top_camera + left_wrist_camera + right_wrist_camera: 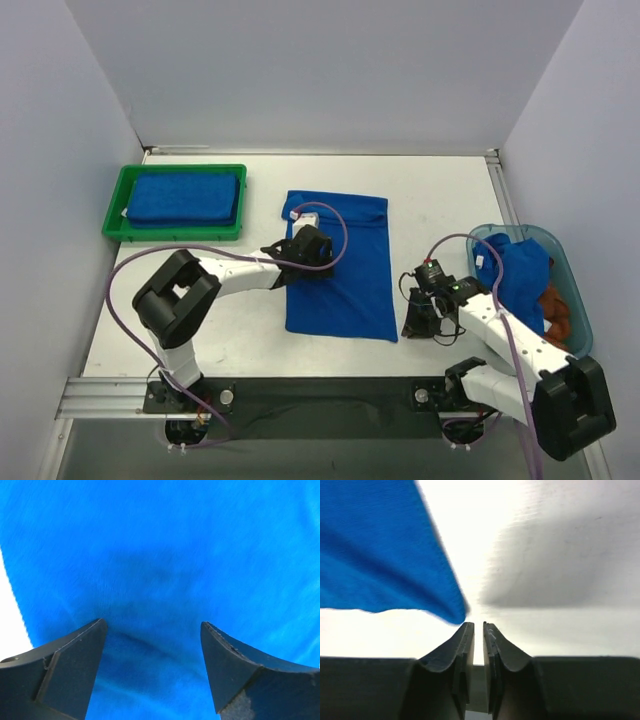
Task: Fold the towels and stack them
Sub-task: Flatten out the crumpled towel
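Note:
A royal blue towel [340,268] lies spread flat in the middle of the table. My left gripper [313,252] is right over its left part, open. In the left wrist view the two fingers [75,655] stand wide apart on the blue cloth [160,545], with nothing between them. My right gripper [416,322] is moving low over the table just right of the towel's near right corner. Its jaws [478,625] are shut and empty, and the towel corner [380,555] lies just ahead to the left.
A green tray [114,210] at back left holds a folded blue towel [185,198]. A translucent teal bin [577,280] at right holds a crumpled blue towel [520,275] and a rust-brown towel [558,310]. Walls enclose the table.

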Controlling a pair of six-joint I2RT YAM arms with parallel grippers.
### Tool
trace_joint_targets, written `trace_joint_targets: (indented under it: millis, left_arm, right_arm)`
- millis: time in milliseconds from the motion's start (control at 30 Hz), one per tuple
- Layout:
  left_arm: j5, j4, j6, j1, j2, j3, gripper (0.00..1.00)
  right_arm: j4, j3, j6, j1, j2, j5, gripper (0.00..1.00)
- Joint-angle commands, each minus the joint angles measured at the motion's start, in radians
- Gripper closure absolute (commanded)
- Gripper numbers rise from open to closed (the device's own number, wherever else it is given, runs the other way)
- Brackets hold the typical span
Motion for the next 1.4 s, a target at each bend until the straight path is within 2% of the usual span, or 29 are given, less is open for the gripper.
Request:
trace_joint_targets:
  millis: [0, 200, 333, 367, 467, 600, 667, 867, 967, 1267, 1367]
  left_arm:
    - [0.003, -0.158, 0.001, -0.014, -0.132, -0.003, 0.12]
    - [-0.036, -0.282, -0.001, -0.060, -0.357, -0.095, 0.11]
    - [0.012, -0.315, -0.056, -0.084, -0.466, -0.227, 0.19]
    - [0.029, -0.316, -0.076, -0.089, -0.473, -0.248, 0.24]
    - [0.070, -0.315, -0.088, -0.095, -0.457, -0.307, 0.33]
    - [0.104, -0.315, -0.088, -0.096, -0.413, -0.319, 0.50]
    - [0.127, -0.315, -0.079, -0.095, -0.390, -0.313, 0.54]
    - [0.217, -0.446, -0.053, -0.095, -0.252, -0.262, 0.67]
    - [0.230, -0.479, -0.056, -0.095, -0.255, -0.278, 0.75]
    - [0.216, -0.577, -0.071, -0.101, -0.385, -0.335, 0.76]
    - [0.217, -0.592, -0.078, -0.101, -0.397, -0.325, 0.69]
  right_arm:
    - [-0.079, 0.120, 0.003, 0.024, -0.079, 0.088, 0.81]
    - [-0.021, 0.258, -0.089, 0.027, 0.026, 0.122, 0.78]
    - [0.083, 0.268, -0.078, 0.030, 0.143, 0.072, 0.79]
    - [0.106, 0.260, -0.072, 0.032, 0.160, 0.066, 0.79]
    - [0.169, 0.234, -0.053, 0.032, 0.224, 0.037, 0.79]
    - [0.207, 0.199, -0.052, 0.030, 0.287, 0.004, 0.79]
    - [0.215, 0.171, -0.041, 0.026, 0.310, -0.013, 0.79]
    - [0.223, 0.105, -0.035, 0.000, 0.336, -0.054, 0.79]
    - [0.221, 0.081, -0.035, -0.016, 0.326, -0.062, 0.79]
    - [0.204, 0.045, -0.041, -0.045, 0.254, -0.068, 0.79]
    - [0.188, 0.065, -0.041, -0.045, 0.232, -0.076, 0.79]
